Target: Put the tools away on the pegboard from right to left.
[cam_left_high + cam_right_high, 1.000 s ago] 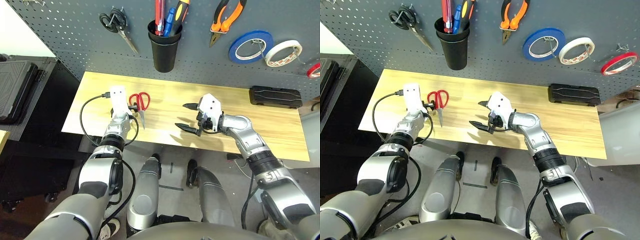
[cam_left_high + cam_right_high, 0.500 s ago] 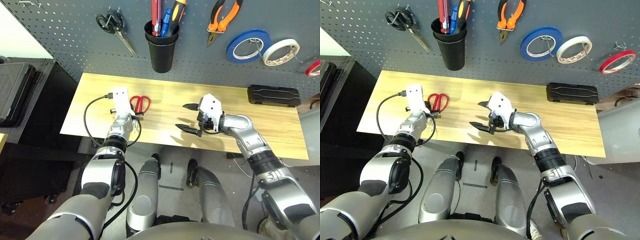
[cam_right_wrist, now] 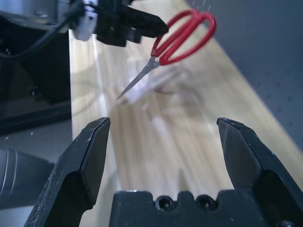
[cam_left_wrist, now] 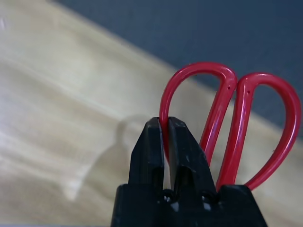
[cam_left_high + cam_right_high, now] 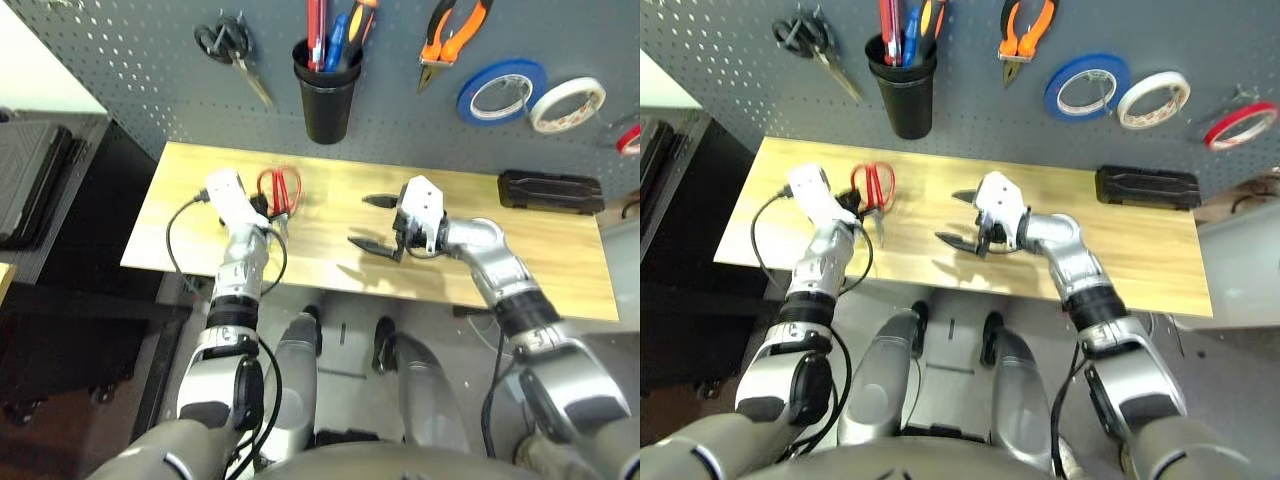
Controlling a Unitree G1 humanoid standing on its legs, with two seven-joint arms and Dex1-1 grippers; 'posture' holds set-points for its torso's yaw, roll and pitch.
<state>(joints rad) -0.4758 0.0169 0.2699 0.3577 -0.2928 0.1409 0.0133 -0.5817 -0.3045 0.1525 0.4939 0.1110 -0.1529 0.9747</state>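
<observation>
Dark grey pegboard (image 5: 120,70) fills the back wall behind a light wooden desk (image 5: 560,270). Largest to smallest on the board: black cup (image 5: 326,95) near centre holding a red-handled screwdriver (image 5: 317,25) plus blue and orange-handled tools; blue tape roll (image 5: 500,92) and white tape roll (image 5: 567,105) hang toward the board's right side; thin red tape ring (image 5: 1238,125) hangs near the right edge; orange-and-black pliers (image 5: 447,42) hang between cup and blue roll; black-handled scissors (image 5: 234,52) hang left of the cup. Black case (image 5: 550,192) lies at the desk's back right corner.

Right gripper (image 5: 373,222) hovers over the desk's middle, fingers (image 3: 239,156) spread wide, nothing between them. Left gripper (image 4: 164,142) is over the left part of the desk, near its back edge, fingers closed tight on one handle loop of the red-handled scissors (image 4: 236,118). Scissors are lifted off the wood, handles pointing toward the pegboard, blades closed and angled down toward the desk's front edge, shadow on the surface beneath them in the right wrist view.
</observation>
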